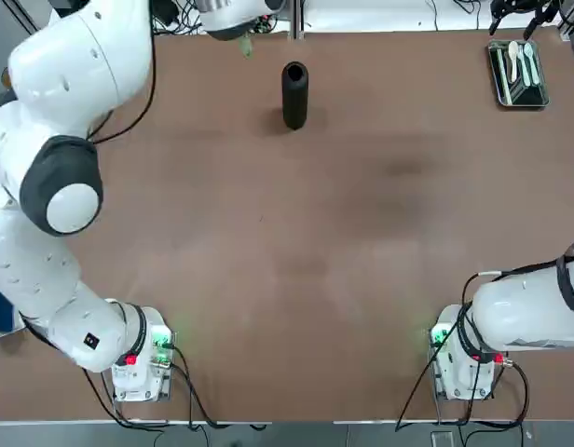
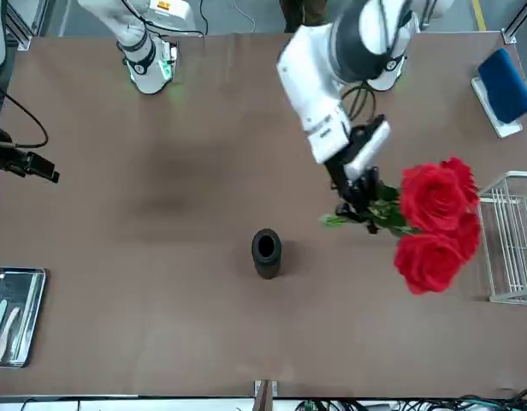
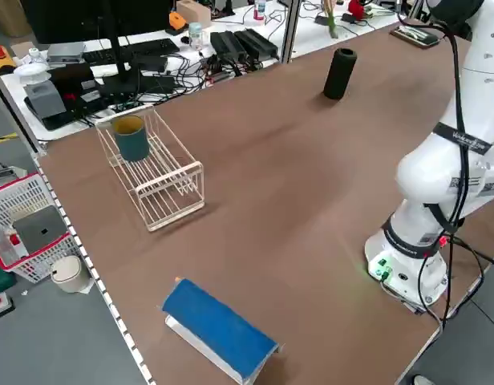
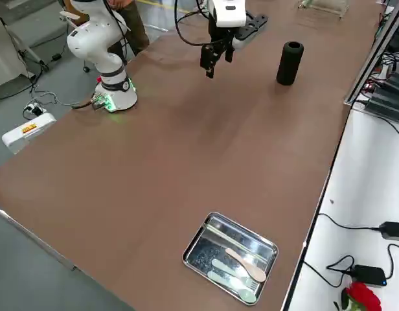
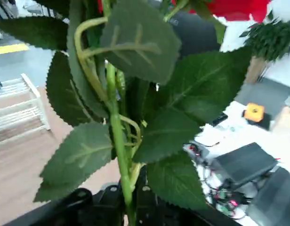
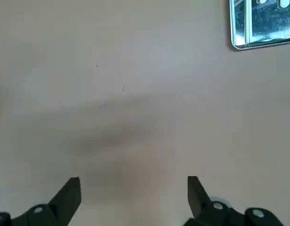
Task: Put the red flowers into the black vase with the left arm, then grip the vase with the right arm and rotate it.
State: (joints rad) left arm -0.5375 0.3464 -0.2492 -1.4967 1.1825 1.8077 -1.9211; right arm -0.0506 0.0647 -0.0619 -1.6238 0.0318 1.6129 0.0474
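Red roses (image 2: pixel 439 224) left of black vase (image 2: pixel 266 254), blooms beyond left gripper (image 2: pixel 366 216), which is clamped on the stems. Heads point left, away from vase; long axis sideways, tilt can't tell. Vase upright near table's far edge. Wire rack (image 2: pixel 513 240) farther left, past blooms. Right gripper (image 6: pixel 134 190) open, right of vase; brown tabletop (image 2: pixel 152 282) between.

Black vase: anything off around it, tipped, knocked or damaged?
Nothing stands out. The black vase stands upright on the table, mouth up, no visible damage. The red flowers are in the left tool, off to the vase's side.
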